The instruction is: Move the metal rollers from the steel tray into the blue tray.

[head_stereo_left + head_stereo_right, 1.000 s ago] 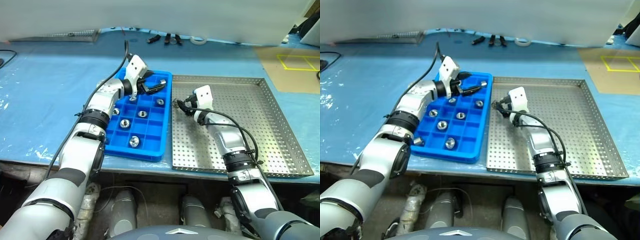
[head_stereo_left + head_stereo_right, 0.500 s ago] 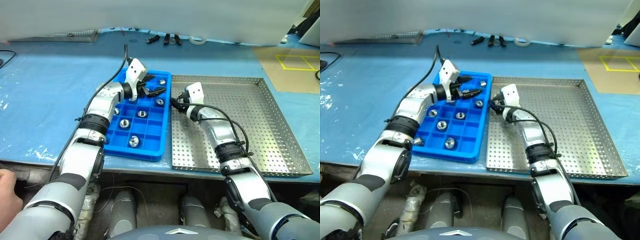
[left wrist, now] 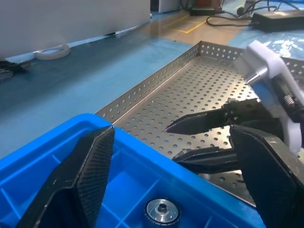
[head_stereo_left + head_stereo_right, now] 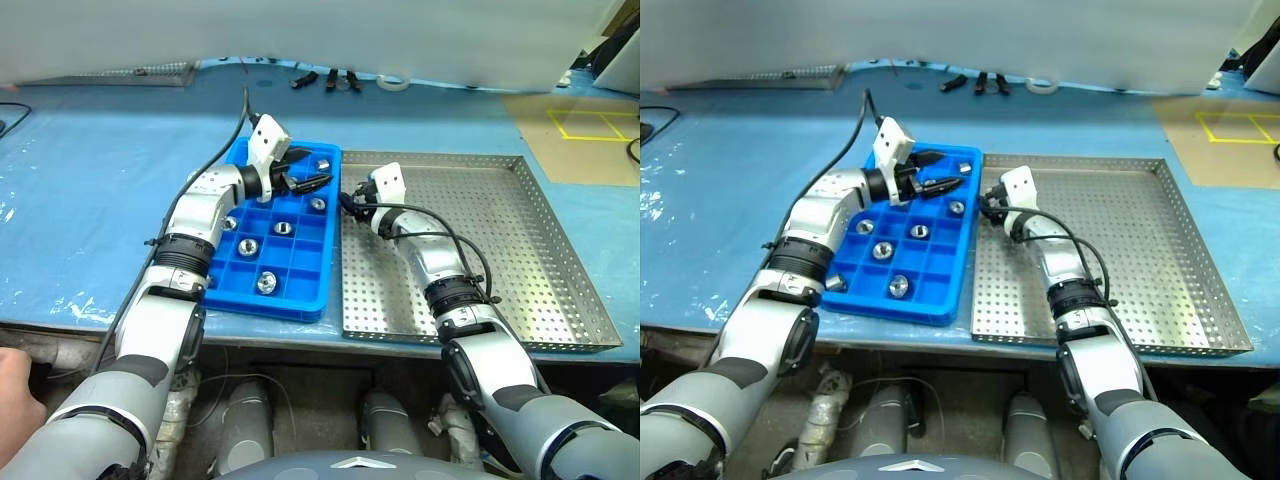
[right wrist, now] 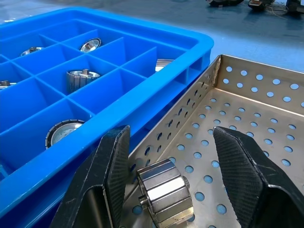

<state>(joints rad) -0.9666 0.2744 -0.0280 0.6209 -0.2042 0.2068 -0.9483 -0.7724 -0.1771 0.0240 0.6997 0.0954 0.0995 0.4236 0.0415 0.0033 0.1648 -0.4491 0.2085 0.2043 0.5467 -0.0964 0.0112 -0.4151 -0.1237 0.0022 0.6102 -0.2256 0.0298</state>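
One metal roller (image 5: 164, 194) is left in the steel tray (image 4: 520, 250). It lies on its side on the perforated floor, at the tray's left wall, just beside the blue tray (image 4: 300, 300). It reads as solid metal: dense for its size, stiff, smooth and likely slick, and apt to roll. It has faceted flanks and a stub at the end. I judge the flanks the place to pinch, across the body, not the ends.

My right hand (image 5: 175, 180) is open and empty, its fingers (image 5: 111, 175) either side of the roller, which sits closer to one finger than the other. My left hand (image 4: 305, 180) hovers open and empty over the far end of the blue tray.

Several rollers (image 4: 266, 283) already sit in the blue tray's compartments, one per cell. The steel tray's low left wall and the blue tray's rim crowd the grasp. Loose tools and a tape ring (image 4: 392, 82) lie well apart at the far edge of the bench (image 4: 90, 170).
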